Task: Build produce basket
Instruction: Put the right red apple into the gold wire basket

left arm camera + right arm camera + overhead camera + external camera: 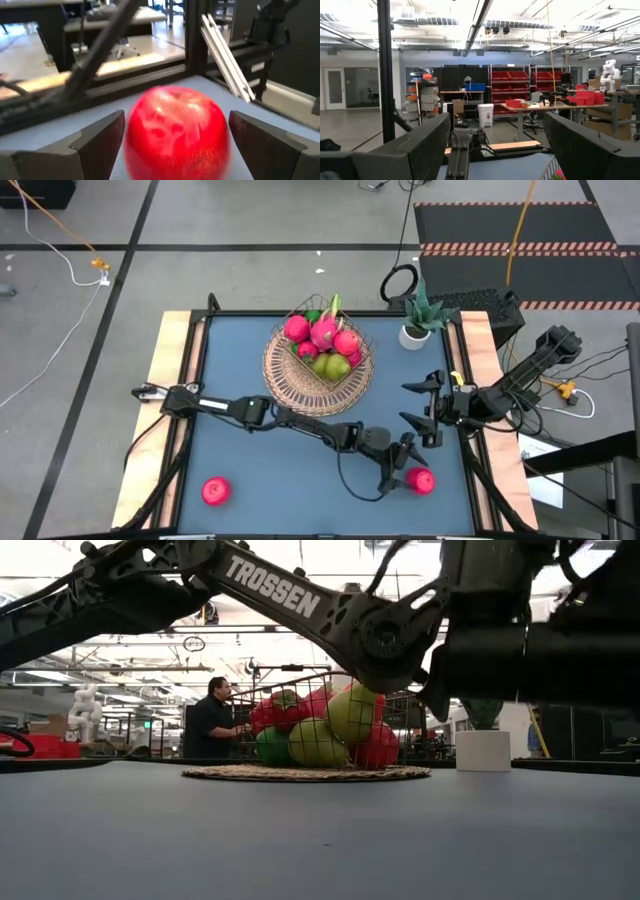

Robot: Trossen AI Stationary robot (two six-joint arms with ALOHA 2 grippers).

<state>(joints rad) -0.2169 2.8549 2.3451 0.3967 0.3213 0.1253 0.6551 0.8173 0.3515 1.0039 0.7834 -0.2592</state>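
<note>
The dark wire basket (318, 365) stands at the table's far middle. Produce is heaped in it: a pink dragon fruit (324, 332), red fruits and green ones (315, 740). A red apple (421, 480) rests on the blue table near the front right corner. My left gripper (408, 472) reaches across to it, lying low and about level. It is open, one finger on each side of the apple (177, 132), and no touch shows. Another red fruit (215, 491) lies at the near left. My right gripper (425, 415) hangs open above the table's right side.
A small white pot with a green plant (415, 330) stands at the far right, beside the basket. My left arm (290, 420) stretches across the table's middle, in front of the basket. A person (210, 720) stands in the room beyond the table.
</note>
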